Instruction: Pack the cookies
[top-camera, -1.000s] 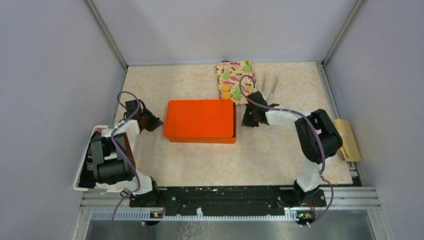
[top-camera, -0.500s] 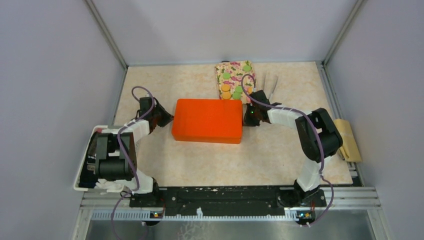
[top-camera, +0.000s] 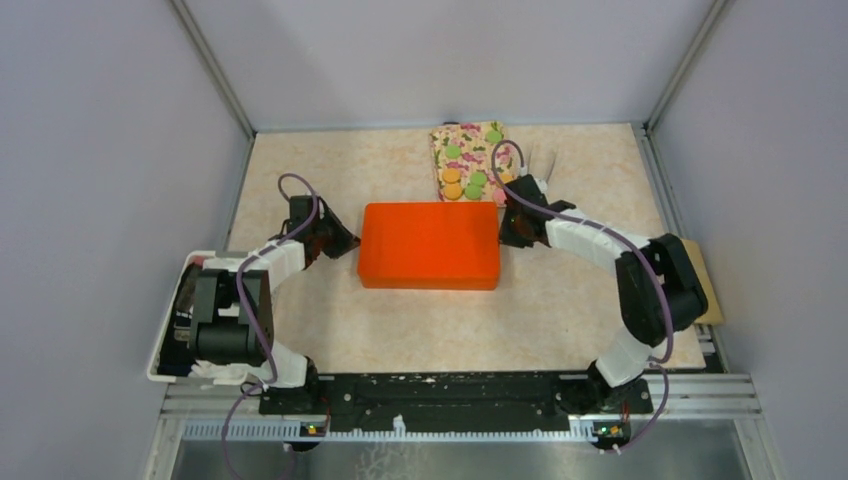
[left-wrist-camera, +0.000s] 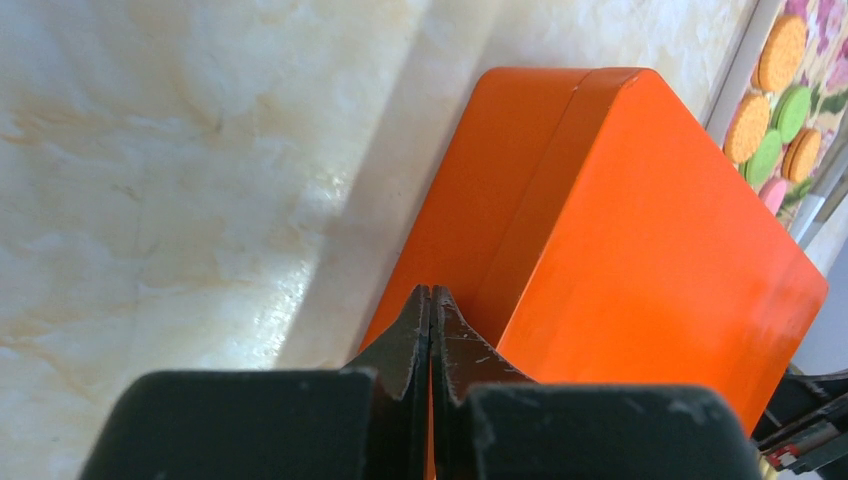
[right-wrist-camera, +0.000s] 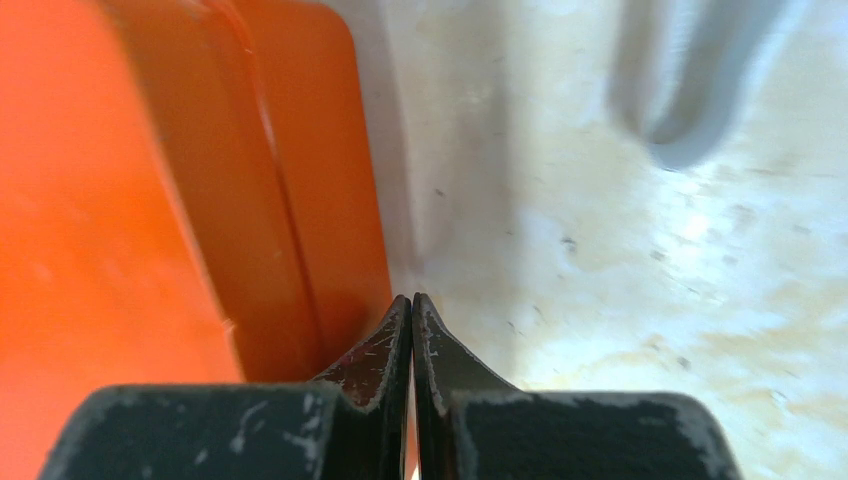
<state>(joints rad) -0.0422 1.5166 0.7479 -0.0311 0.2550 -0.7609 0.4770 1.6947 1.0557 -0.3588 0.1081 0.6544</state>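
Left gripper (left-wrist-camera: 430, 296) and right gripper (right-wrist-camera: 411, 302), jaws pressed together and empty, bracket a closed orange box (top-camera: 430, 245); cookies (top-camera: 452, 177) lie on a floral mat (top-camera: 470, 134) behind.

No readable text anywhere — none (no labels either).
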